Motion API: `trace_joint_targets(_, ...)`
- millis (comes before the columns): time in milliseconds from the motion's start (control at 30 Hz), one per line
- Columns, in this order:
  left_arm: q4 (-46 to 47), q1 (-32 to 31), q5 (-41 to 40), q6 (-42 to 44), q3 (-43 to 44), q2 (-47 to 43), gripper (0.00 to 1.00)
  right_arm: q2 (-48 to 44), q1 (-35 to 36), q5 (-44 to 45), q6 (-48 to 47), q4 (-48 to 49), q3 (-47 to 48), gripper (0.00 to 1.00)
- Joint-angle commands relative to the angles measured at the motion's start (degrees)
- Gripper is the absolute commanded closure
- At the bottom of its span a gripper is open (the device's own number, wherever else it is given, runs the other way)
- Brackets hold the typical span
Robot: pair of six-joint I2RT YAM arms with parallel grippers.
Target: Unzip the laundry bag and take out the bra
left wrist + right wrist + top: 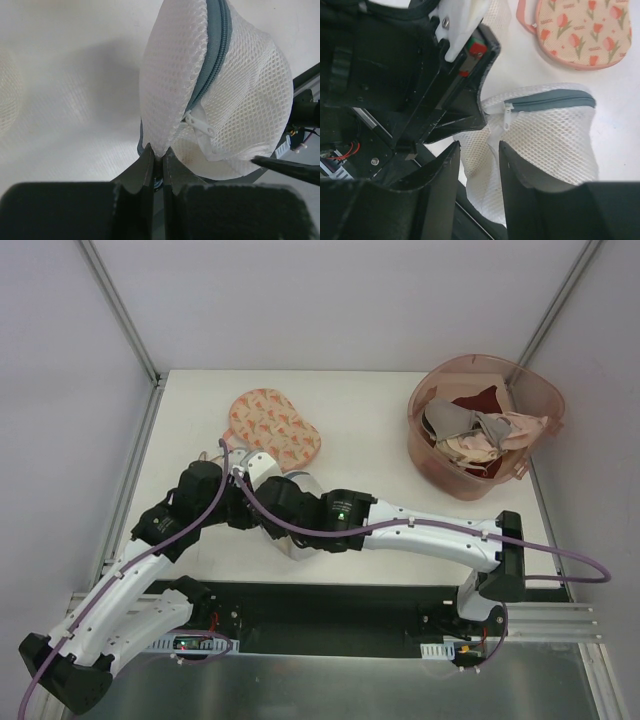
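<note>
The laundry bag [235,95] is a white mesh pouch with a grey-blue zipper rim, and its zipper looks closed. In the top view only a bit of the laundry bag [288,543] shows under the arms. My left gripper [157,152] is shut on a pinch of its mesh, below the white zipper pull [200,125]. My right gripper [479,147] is open, its two fingers standing either side of a fold of the laundry bag [550,135] just below the zipper pull [507,116]. No yellow bra shows in any view.
A flat pink oval pouch [272,428] with red-orange prints lies behind the arms. A pink translucent tub [520,390] with beige, grey and maroon garments stands at the back right. The table's near rail [330,605] runs close to the bag.
</note>
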Motion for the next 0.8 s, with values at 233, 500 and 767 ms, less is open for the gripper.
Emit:
trace_joint_targets(233, -0.48, -0.5, 2.8, -1.32, 2.86, -1.5, 1.0, 1.99, -1.15, 0.12, -3.63, -0.04, 2.46, 0.67)
trace_joint_targets(500, -0.65, -0.5, 3.06, -1.41, 3.03, -1.76, 1.0, 3.57, -1.32, 3.37, -5.84, -1.18, 5.0, 0.68)
trace_joint_targets(767, -0.74, -0.5, 3.41, -1.06, 2.95, -1.93, 1.0, 6.64, -1.5, 4.34, -7.77, -2.59, 8.08, 0.68)
